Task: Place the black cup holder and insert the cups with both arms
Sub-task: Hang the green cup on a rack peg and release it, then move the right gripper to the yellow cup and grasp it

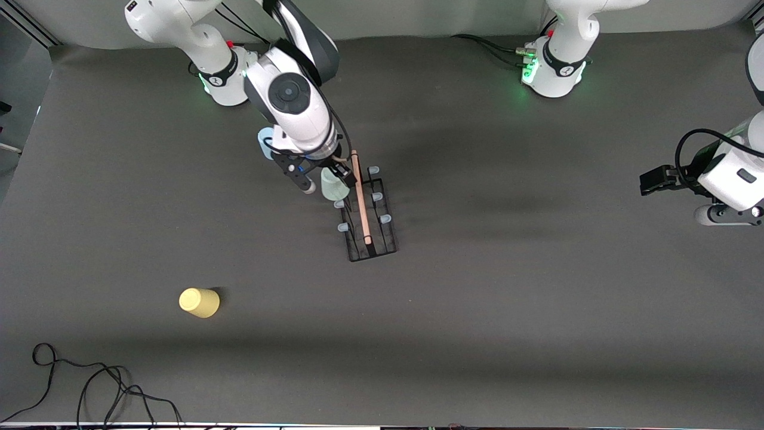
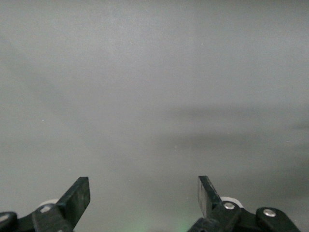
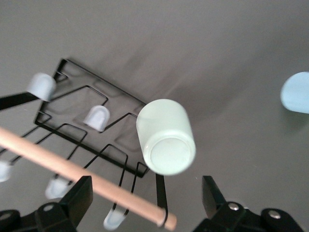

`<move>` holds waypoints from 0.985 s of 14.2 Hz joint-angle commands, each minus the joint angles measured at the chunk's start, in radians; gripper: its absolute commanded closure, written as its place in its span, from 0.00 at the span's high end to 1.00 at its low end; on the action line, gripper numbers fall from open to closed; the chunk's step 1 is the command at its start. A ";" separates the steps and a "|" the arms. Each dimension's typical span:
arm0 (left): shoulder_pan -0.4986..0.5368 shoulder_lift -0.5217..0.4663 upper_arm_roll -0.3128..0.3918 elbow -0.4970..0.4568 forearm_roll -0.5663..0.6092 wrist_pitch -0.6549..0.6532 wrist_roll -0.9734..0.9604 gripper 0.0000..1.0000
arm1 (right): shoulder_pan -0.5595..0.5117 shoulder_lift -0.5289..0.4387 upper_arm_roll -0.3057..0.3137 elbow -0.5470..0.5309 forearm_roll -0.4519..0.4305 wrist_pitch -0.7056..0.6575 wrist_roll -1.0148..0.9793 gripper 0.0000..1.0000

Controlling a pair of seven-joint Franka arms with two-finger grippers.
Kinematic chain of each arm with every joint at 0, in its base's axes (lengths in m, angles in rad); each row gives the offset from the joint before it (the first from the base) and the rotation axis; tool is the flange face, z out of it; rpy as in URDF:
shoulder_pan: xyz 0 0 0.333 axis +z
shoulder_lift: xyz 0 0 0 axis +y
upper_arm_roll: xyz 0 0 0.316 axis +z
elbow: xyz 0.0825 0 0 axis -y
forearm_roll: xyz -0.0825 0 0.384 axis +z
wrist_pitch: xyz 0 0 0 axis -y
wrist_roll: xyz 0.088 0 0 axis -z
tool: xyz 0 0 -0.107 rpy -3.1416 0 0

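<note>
- Two white jointed arms are seen, with dark joint bands and a dark round cap on the right arm [image 1: 289, 95].
- Green-lit round bases are shown — black cables trail from each.
- Black fingers [image 2: 77, 198] carry silver screws.

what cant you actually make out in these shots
- Light blue cup: front view, mostly hidden by the right arm; right wrist view, cut off by the picture's edge.
- Pale green cup: upside down on the black cup holder, its peg hidden under it.
- Left gripper: open over bare table; its arm is cut off in the front view.
</note>
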 commanded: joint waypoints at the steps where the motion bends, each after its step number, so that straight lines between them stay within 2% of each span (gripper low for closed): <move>1: 0.006 -0.011 -0.001 -0.002 -0.011 -0.002 0.019 0.99 | 0.009 0.008 -0.085 0.182 -0.004 -0.203 -0.115 1.00; 4: 0.006 -0.011 -0.001 -0.002 -0.011 -0.002 0.019 0.99 | 0.009 0.013 -0.217 0.250 -0.005 -0.259 -0.413 1.00; 6: 0.006 -0.011 -0.001 -0.002 -0.011 -0.003 0.019 0.99 | 0.006 0.021 -0.344 0.258 -0.005 -0.258 -0.682 1.00; 8: 0.006 -0.011 -0.001 -0.002 -0.011 -0.003 0.019 0.99 | -0.010 0.063 -0.461 0.300 -0.002 -0.250 -0.949 1.00; 9: 0.006 -0.011 -0.001 -0.002 -0.011 -0.003 0.019 0.99 | -0.042 0.108 -0.494 0.336 0.007 -0.247 -1.075 1.00; 12: 0.006 -0.011 -0.001 -0.002 -0.011 -0.003 0.019 0.99 | -0.207 0.218 -0.495 0.446 0.024 -0.245 -1.382 1.00; 14: 0.006 -0.011 -0.001 -0.002 -0.011 -0.005 0.019 0.99 | -0.257 0.263 -0.495 0.465 0.082 -0.206 -1.522 1.00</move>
